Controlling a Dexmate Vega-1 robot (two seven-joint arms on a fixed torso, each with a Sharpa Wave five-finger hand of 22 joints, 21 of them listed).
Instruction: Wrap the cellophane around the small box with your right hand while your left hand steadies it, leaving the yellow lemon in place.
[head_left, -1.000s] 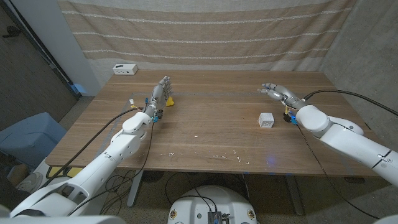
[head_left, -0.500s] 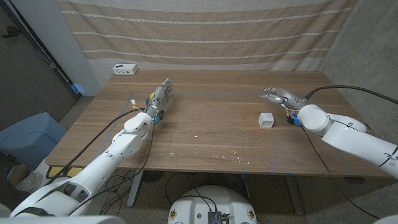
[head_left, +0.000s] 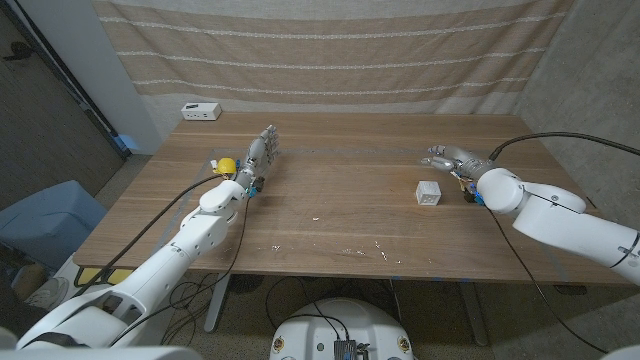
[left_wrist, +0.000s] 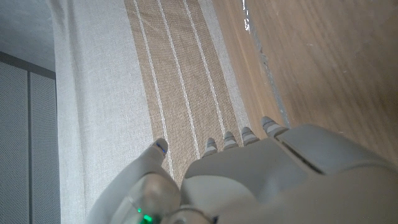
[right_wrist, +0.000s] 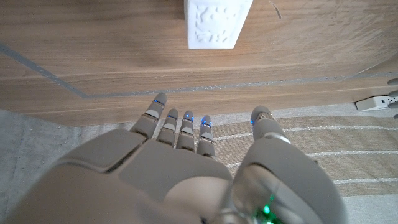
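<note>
Head view. My left robot hand (head_left: 262, 152) stands in the upper left of the frame, fingers straight and together, holding nothing; the yellow lemon (head_left: 228, 165) shows just left of it, partly hidden behind my wrist. My right robot hand (head_left: 447, 158) hangs at the upper right with fingers spread and empty, just above and right of the small box (head_left: 428, 193), a white cube on the wooden counter (head_left: 340, 215). I cannot make out any cellophane. A white power strip (head_left: 201, 111) lies at the counter's far left corner before a striped curtain (head_left: 330, 45).

Left wrist view. My left robot hand (left_wrist: 249, 168) is cut off at the lower edge; curtain and counter lie beyond its fingertips.

Right wrist view. My right robot hand (right_wrist: 186, 155) is open; the small box (right_wrist: 214, 22) is cut off at the top edge.
</note>
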